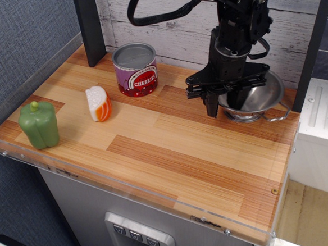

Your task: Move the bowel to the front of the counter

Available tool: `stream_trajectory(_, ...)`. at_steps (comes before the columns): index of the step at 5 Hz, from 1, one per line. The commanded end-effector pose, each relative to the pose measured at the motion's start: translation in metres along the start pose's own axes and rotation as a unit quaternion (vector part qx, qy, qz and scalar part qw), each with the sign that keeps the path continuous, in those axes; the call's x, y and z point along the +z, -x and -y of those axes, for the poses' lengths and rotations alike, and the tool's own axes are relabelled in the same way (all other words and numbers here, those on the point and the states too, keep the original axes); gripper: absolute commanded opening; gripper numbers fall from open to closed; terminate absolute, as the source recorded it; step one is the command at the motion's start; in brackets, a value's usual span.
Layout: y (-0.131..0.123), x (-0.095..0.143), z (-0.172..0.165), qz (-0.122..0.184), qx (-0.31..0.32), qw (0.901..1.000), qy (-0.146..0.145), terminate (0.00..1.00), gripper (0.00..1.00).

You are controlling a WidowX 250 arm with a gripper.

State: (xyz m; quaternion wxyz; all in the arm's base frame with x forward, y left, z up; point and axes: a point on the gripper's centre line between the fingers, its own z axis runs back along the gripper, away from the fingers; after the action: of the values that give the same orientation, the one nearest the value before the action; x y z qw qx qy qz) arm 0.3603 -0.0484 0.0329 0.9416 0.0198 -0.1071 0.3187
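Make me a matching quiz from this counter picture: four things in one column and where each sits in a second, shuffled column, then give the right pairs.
Things:
1. pepper
2. can
3. bowl
4. tool

Places:
A. back right of the counter, by the plank wall
B. front left corner
C. straddling the bowl's left rim
D. back middle, beside the dark post

Pairs: 1-B, 2-D, 3-A, 4-C

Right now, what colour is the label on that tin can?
The can has a purple and red label with white lettering, seen in the only camera view.
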Motion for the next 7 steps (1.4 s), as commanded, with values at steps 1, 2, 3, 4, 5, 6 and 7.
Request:
stream_trajectory(1,-0.006,0.017,-0.005,0.019,0.0,0.9992,0.034,0.0,0.0)
stream_trajectory(2,0.002,0.025,-0.006,0.039,0.026,0.9968,0.065,0.0,0.0)
stream_trajectory(3,0.009,0.033,-0.012,0.041,0.029,0.9953,0.083,0.0,0.0)
stream_trajectory(4,0.02,0.038,-0.026,0.043,0.049,0.993,0.099,0.0,0.0)
stream_trajectory(5,0.04,0.04,-0.046,0.042,0.071,0.992,0.095,0.0,0.0)
stream_trajectory(6,0.05,0.036,-0.066,0.039,0.086,0.9898,0.106,0.0,0.0)
stream_trajectory(7,0.057,0.031,-0.082,0.045,0.095,0.9894,0.101,0.0,0.0)
